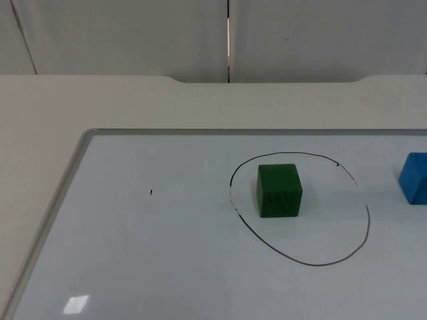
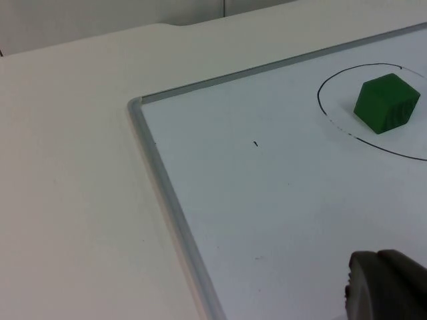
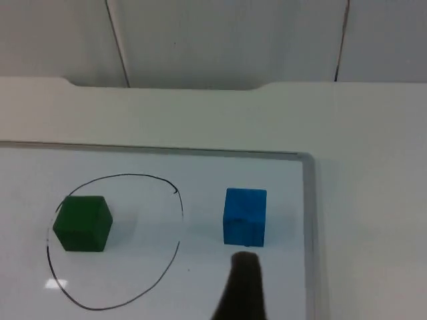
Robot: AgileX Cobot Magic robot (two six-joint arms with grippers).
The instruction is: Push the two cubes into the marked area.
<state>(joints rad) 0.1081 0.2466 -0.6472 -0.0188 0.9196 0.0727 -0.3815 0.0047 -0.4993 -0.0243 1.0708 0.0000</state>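
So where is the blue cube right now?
The blue cube sits on the whiteboard at the right edge of the top view, outside the drawn ring, right of the green cube. The right gripper's fingertip is just short of it.

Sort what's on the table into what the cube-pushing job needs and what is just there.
Job:
green cube, inside the marked loop
blue cube, outside the loop
right gripper, just behind the blue cube
left gripper, waiting far from the cubes

Just there:
whiteboard
small black speck
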